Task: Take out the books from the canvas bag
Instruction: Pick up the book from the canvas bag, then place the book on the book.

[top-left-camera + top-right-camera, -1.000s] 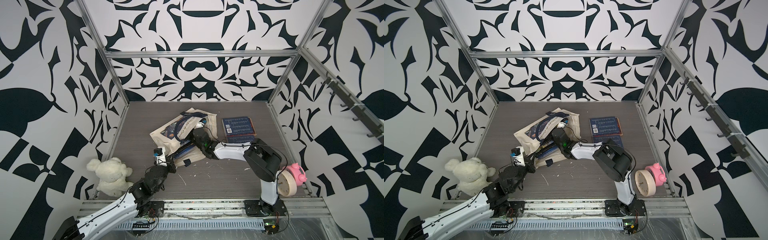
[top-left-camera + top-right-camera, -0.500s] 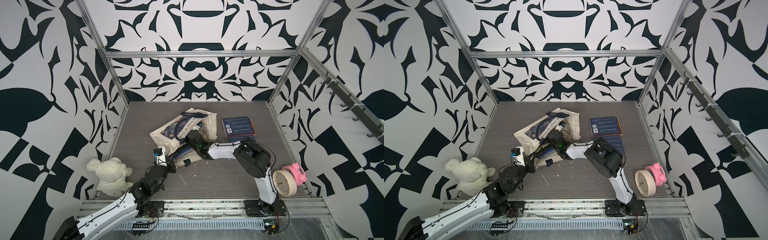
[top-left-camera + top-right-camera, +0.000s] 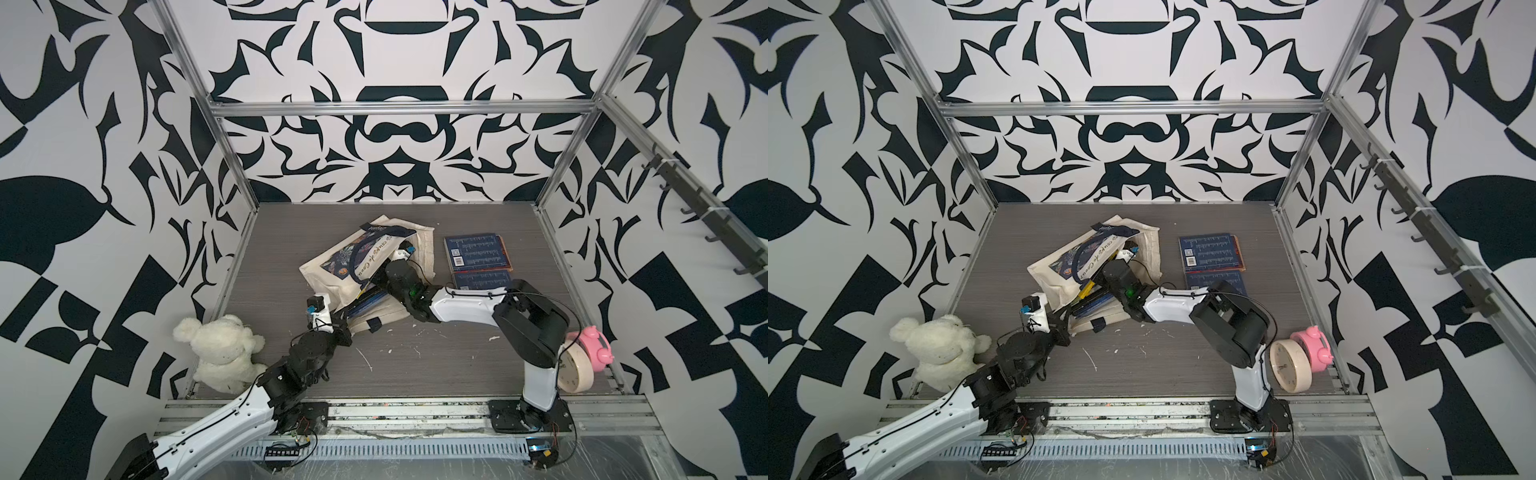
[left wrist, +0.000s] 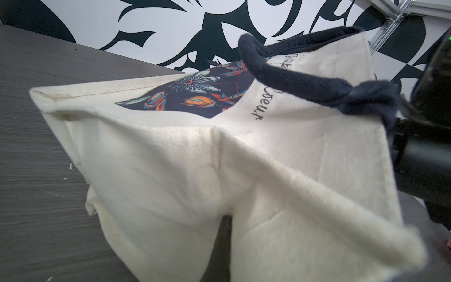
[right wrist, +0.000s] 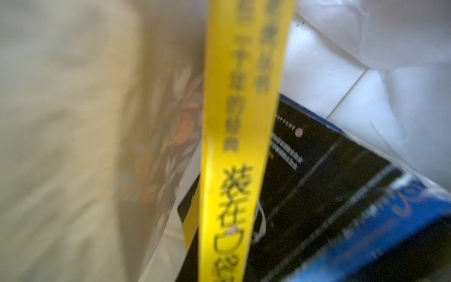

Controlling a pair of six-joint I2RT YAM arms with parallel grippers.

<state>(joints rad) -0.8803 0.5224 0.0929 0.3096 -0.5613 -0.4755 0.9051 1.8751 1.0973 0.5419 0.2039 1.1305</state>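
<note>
books [image 3: 368,300] in canvas bag [image 3: 324,274], bear [image 3: 220,353] nr

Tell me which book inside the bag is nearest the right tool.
The yellow book: its spine sits directly before the right tool in the canvas bag, while the black book and blue book lie beside it.

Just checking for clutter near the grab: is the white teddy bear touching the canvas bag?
No, the teddy bear sits apart from the canvas bag, with bare table showing between them.
</note>
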